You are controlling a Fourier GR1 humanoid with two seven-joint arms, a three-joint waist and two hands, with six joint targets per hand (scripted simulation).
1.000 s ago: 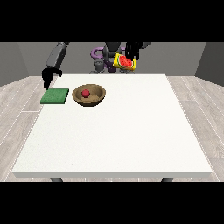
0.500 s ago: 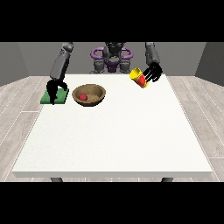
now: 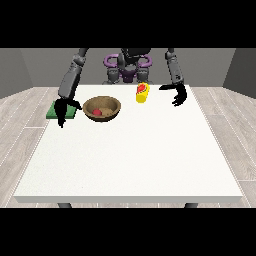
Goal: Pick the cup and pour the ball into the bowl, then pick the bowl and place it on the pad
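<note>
A brown wooden bowl (image 3: 102, 108) sits at the table's back left with a red ball (image 3: 97, 112) inside it. Left of the bowl lies a green pad (image 3: 69, 112). The hand at the view's left (image 3: 61, 112) hangs over the pad, fingers pointing down and holding nothing, a short way left of the bowl. A yellow cup with a red watermelon picture on its outside rests on the table near the back edge. The hand at the view's right (image 3: 179, 95) is open, to the right of the cup and apart from it.
The white table (image 3: 130, 160) stretches wide towards the camera. The robot's torso (image 3: 129, 67) stands behind the back edge. Grey wooden floor surrounds the table.
The hand at the view's right has let go of the cup, which now rests on the table, and has moved off to the right. The hand at the view's left has lowered over the pad.
</note>
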